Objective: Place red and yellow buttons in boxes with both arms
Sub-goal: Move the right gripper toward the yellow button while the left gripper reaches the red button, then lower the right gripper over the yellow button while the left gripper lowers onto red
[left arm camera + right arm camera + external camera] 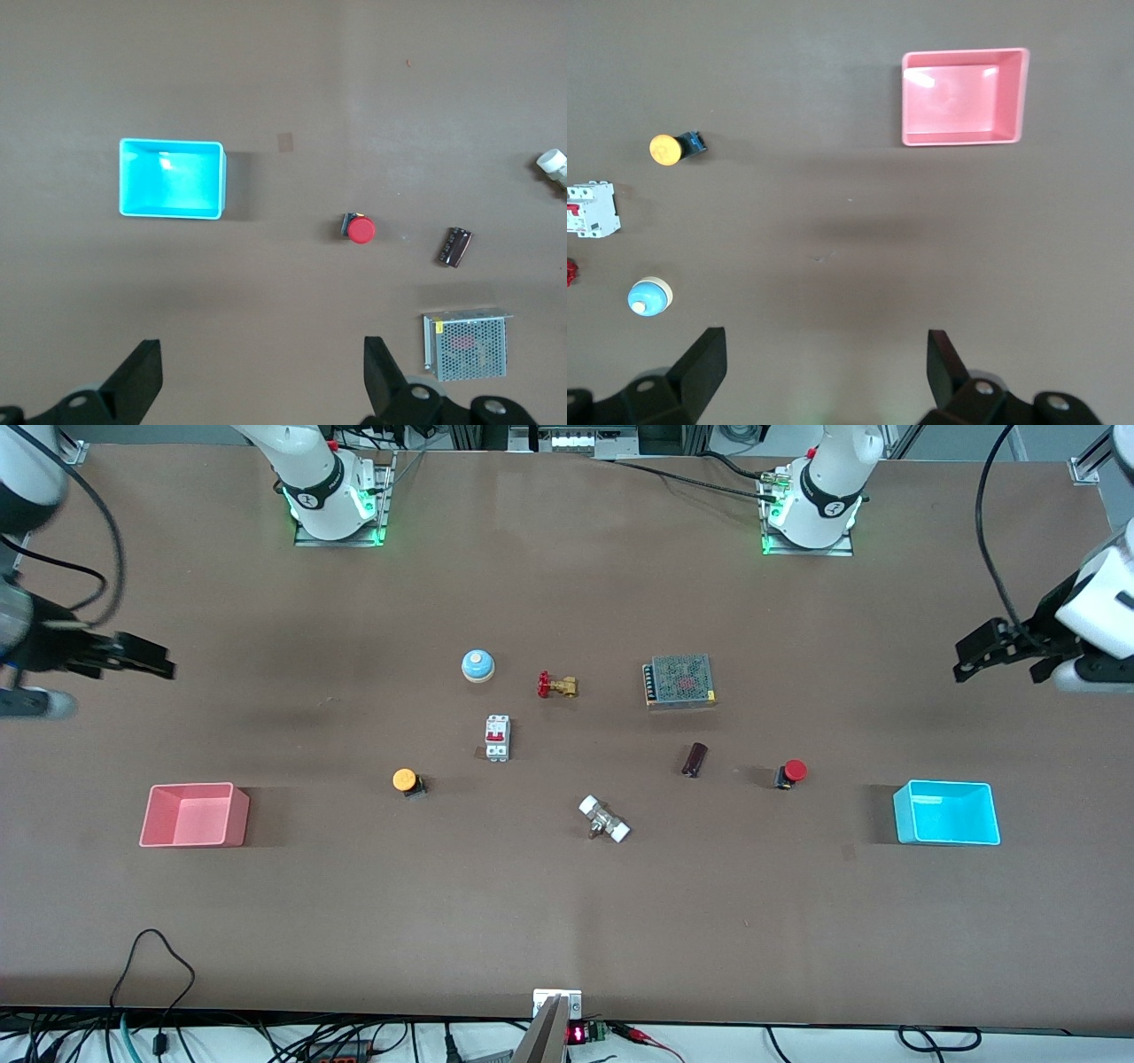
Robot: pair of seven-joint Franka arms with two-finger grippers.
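Note:
The red button (793, 772) lies on the table between a dark cylinder and the cyan box (946, 812); it also shows in the left wrist view (360, 229), as does the cyan box (171, 178). The yellow button (407, 781) lies toward the pink-red box (194, 815); both show in the right wrist view, the button (667, 149) and the box (963, 96). My left gripper (970, 660) hangs open and empty high over the left arm's end of the table. My right gripper (146, 660) hangs open and empty high over the right arm's end.
In the table's middle lie a blue dome with a white top (477, 665), a brass valve with a red handle (556, 685), a white circuit breaker (497, 738), a meshed power supply (679, 680), a dark cylinder (695, 759) and a white-ended fitting (604, 819).

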